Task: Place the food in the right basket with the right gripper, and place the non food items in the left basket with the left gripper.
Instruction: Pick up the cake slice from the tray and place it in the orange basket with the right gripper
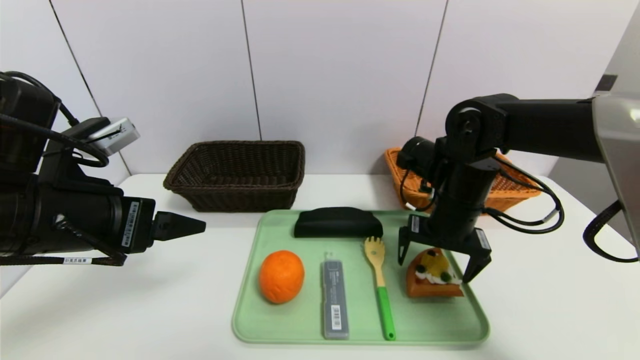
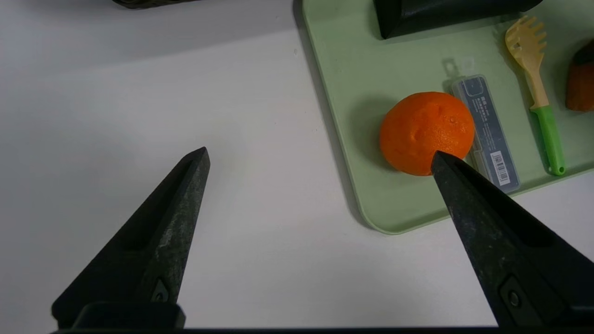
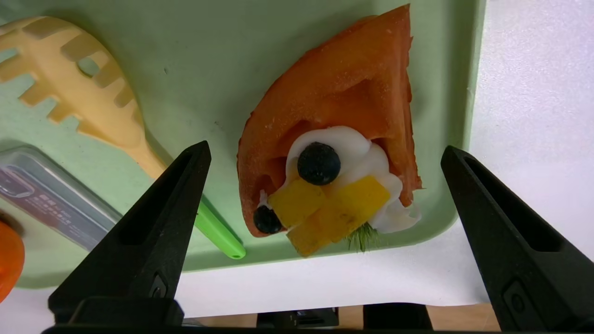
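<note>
On the green tray (image 1: pixel 360 325): one orange (image 1: pixel 281 276), front left; one grey case (image 1: pixel 335 300), beside it; one pasta fork (image 1: pixel 383 295), green handle toward the front; one black pouch (image 1: pixel 338 223), along the back; one tart slice (image 1: pixel 434 275), on the right side. Above the slice: right gripper (image 1: pixel 440 267), pointing down, fingers spread wide to either side of it, nothing grasped. Left of the tray, over the white table (image 1: pixel 165 310): left gripper (image 2: pixel 320 153), fingers wide apart and unladen. Behind: one dark basket (image 1: pixel 235 175), left; one orange-tan basket (image 1: pixel 505 195), right, partly hidden by the right arm (image 1: pixel 545 125).
</note>
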You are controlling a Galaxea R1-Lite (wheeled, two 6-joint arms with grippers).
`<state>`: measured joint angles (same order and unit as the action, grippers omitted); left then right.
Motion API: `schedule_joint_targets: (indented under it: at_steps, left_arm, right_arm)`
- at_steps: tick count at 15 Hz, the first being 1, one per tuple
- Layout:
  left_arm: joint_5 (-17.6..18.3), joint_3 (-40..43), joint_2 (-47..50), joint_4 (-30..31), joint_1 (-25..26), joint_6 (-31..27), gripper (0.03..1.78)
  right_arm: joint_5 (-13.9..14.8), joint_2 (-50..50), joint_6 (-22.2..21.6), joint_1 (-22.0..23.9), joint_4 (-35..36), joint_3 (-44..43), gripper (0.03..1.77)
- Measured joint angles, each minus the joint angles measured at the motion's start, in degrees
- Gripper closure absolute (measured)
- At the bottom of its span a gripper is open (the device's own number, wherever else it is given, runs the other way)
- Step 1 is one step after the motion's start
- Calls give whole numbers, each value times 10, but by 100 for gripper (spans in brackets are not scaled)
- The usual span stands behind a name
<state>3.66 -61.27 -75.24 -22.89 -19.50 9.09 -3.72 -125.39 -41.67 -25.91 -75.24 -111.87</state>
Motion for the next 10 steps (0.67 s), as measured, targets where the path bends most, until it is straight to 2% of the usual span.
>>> schedule_joint_targets:
  at_steps: [8, 9, 10]
  left_arm:
    - [0, 0, -1, 0, -1, 0, 12]
    - [0, 0, -1, 0, -2, 0, 12]
    - [0, 0, -1, 0, -2, 0, 12]
  right_arm:
    - [-5, -15, 0, -2, 0, -1, 9]
    - [-5, -16, 0, -3, 0, 0, 14]
    - [-5, -18, 0, -4, -1, 0, 33]
